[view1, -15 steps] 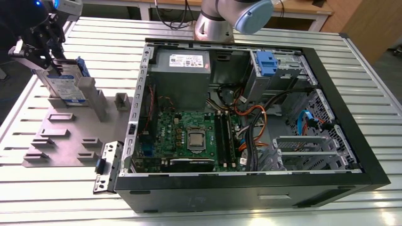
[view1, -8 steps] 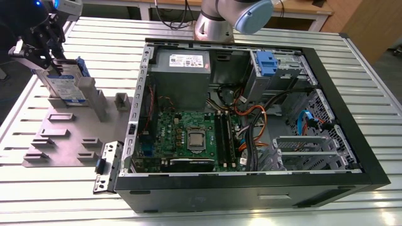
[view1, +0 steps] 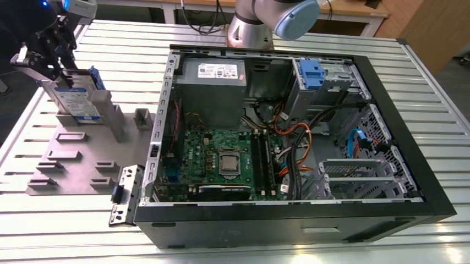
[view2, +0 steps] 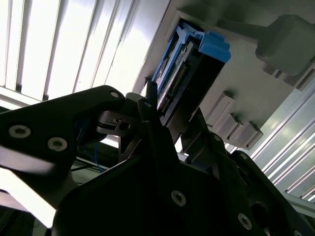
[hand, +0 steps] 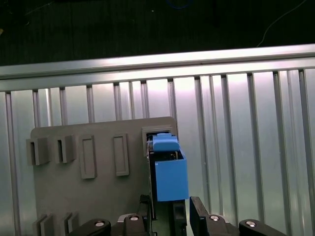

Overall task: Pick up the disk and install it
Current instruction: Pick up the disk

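Presently the pincer (hand: 171, 201) straddles the upright disk (view1: 74, 102) in its grey holder (view1: 81, 159); whether it clamps cannot be told. Disk judged rigid, fairly heavy, shock-sensitive: grasp the blue-bracketed sides.

On the table (view1: 44, 225), a slotted holder plate (view1: 81, 159) lies at the exterior view's left, and a computer case (view1: 294, 220) lies on its side just beside it at the exterior view's right. The disk (view1: 77, 99) stands on edge, slightly tilted, in a slot at the plate's far end, with the gripper (view1: 60, 65) at its upper end. Inside the case, the power-supply box (view1: 213, 82) sits in the far corner nearest the plate, and the motherboard (view1: 220, 159) lies in front of it.
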You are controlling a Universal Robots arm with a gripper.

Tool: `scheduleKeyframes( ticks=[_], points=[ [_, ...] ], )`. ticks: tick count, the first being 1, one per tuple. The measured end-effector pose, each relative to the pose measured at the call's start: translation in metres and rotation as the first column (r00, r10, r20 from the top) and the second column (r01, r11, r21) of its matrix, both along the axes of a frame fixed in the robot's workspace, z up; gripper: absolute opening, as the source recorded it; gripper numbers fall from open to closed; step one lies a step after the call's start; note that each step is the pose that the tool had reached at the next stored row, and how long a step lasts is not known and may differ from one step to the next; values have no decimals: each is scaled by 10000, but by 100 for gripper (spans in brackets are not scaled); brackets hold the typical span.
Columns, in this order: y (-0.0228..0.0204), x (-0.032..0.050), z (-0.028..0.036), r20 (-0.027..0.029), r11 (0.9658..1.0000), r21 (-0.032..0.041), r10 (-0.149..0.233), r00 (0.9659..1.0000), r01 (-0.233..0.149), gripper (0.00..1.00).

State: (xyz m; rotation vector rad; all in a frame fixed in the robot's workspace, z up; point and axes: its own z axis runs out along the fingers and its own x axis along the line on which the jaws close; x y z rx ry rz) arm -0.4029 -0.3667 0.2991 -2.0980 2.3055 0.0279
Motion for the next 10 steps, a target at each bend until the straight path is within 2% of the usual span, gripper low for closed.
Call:
scheduleKeyframes(
  ticks=[10],
  points=[
    [8, 0, 0, -8, 10000, -1, 17, 10000, -17, 45]
  ],
)
